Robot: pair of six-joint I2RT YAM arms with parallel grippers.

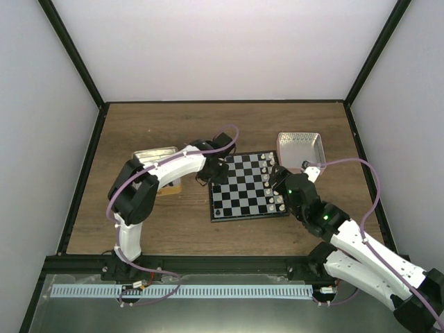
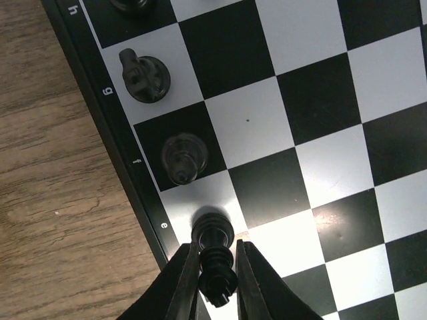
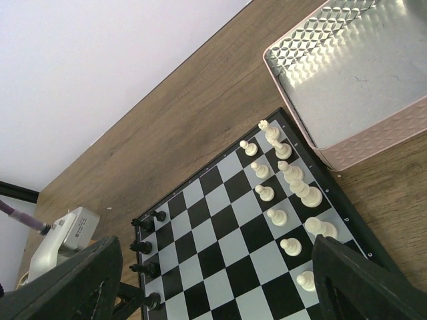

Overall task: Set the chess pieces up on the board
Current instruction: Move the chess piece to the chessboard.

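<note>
The board [image 1: 244, 189] lies mid-table, black and white checks with a dark border. My left gripper [image 2: 217, 248] hangs over its left edge, shut on a tall black chess piece [image 2: 215, 263] whose base stands on the white edge square marked e. Beyond it along the same edge stand a black bishop [image 2: 183, 159], a black knight [image 2: 143, 77] and the base of another black piece [image 2: 130, 5]. My right gripper [image 3: 217, 267] hovers open above the board's right part, with nothing between its fingers. Several white pieces [image 3: 293, 183] fill the two rows on the right edge.
A pink metal tin [image 3: 347, 80] sits just beyond the board's far right corner, and a second tin [image 1: 156, 154] lies left of the board, behind the left arm. Dark frame rails [image 1: 83, 173] border the wooden table [image 1: 173, 132].
</note>
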